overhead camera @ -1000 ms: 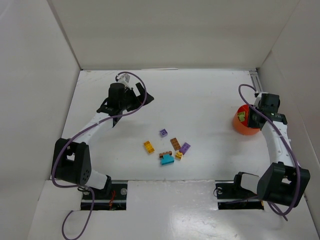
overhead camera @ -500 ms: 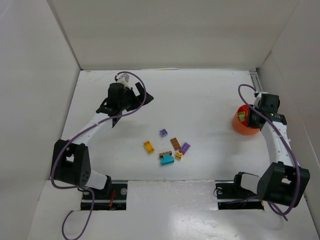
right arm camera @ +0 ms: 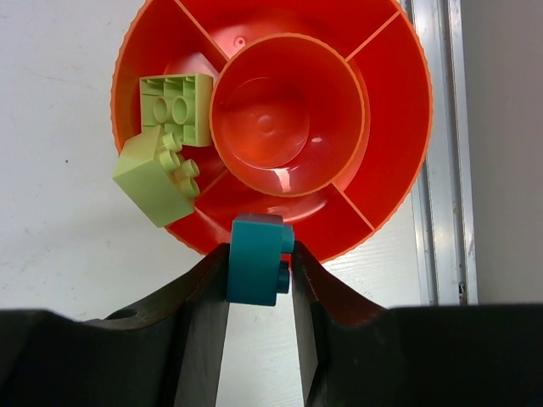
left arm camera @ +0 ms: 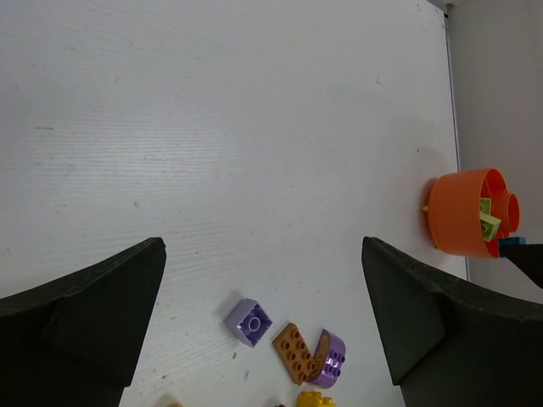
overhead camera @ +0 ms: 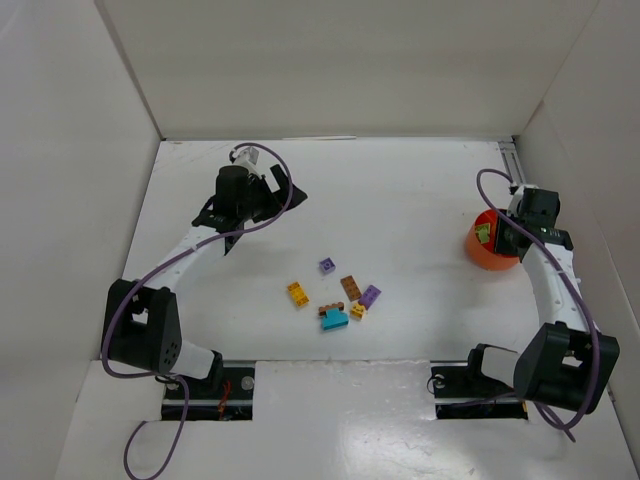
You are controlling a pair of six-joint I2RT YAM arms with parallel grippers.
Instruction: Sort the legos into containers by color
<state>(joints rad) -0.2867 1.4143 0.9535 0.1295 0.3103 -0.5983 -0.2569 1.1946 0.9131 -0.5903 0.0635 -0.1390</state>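
- The left gripper [left arm camera: 261, 246] hovers over the far-left part of the table [overhead camera: 420, 200], well apart from the bricks. Its jaws are spread wide and hold nothing. This stance probably keeps it clear of the work area and ready for a later pick.
- The loose legos [overhead camera: 338, 295] lie in a small cluster at the near centre of the table, between the two arms. Yellow-orange, purple, brown and teal pieces are mixed together there, so most of the sorting is not yet done.
- The orange bowl [right arm camera: 392, 102] stands at the right edge of the table, just beside the right arm. Dividers radiate from its central hub, giving one compartment per colour.
- Two pale green bricks [right arm camera: 176, 108] share one compartment. One of them overhangs the rim. The other visible compartments are bare.
- The right gripper [right arm camera: 260, 273] is closed on a teal brick [right arm camera: 254, 253], pinching it by its side faces. It holds the brick at the bowl's near rim, next to the green compartment, apparently to release it into a compartment without green bricks.
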